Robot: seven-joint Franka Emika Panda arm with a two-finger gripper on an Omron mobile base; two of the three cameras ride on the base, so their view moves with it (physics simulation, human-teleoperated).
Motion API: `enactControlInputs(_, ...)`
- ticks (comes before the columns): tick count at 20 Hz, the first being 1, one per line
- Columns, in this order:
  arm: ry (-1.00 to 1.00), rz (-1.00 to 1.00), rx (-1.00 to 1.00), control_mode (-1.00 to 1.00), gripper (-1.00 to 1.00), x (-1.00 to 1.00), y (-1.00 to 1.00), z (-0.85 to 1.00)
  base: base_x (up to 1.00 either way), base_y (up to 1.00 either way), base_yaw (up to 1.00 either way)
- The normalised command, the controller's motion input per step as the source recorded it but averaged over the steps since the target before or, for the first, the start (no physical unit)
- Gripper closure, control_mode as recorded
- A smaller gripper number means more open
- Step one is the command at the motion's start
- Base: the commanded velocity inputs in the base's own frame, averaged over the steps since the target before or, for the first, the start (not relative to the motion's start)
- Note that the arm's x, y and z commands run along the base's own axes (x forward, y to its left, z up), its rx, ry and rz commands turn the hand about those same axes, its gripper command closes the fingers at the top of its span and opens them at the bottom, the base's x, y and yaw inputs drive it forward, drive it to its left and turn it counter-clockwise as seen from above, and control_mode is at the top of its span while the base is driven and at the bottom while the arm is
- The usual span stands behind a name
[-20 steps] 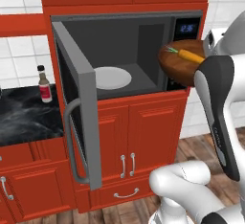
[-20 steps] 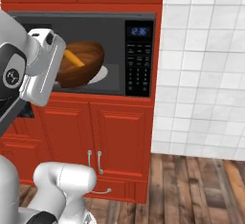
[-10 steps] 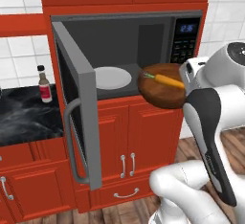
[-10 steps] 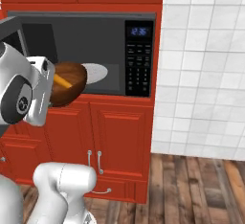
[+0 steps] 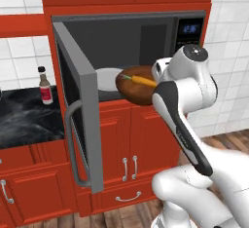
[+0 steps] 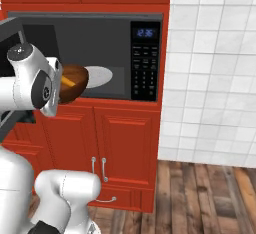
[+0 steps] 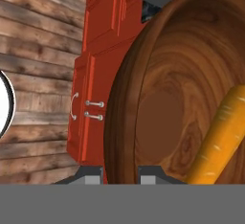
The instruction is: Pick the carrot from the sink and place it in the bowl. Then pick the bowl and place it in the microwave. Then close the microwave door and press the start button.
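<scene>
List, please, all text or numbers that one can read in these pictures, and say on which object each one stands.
Blue display on the microwave's keypad panel: shows digits, which look like 12:36.
Keypad buttons: small pale marks, too small to read.
Bottle on the counter: red label, no legible text.
Bowl, carrot, cabinets: no text.

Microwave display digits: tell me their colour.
Blue, on the microwave's display; clearest in the right base view.
</scene>
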Motion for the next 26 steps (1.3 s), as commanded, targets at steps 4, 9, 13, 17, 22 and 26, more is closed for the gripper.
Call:
enactControlInputs(4,0.14,0.0,0.0,-1.0,1.0,1.0,0.33,-0.15,0.0,0.0,0.0)
enactControlInputs(9,0.05,0.0,0.0,-1.0,1.0,1.0,0.1,-0.25,0.0,0.0,0.0)
enactControlInputs(13,0.0,0.0,0.0,-1.0,1.0,0.89,0.0,-0.26,0.0,0.0,0.0)
enactControlInputs(17,-0.06,0.0,0.01,-1.0,1.0,0.78,0.0,-0.15,0.0,0.0,0.0)
enactControlInputs(22,-0.04,0.0,0.0,-1.0,1.0,0.68,0.05,-0.25,0.0,0.0,0.0)
enactControlInputs(26,0.0,0.0,0.0,-1.0,1.0,0.72,0.09,-0.15,0.0,0.0,0.0)
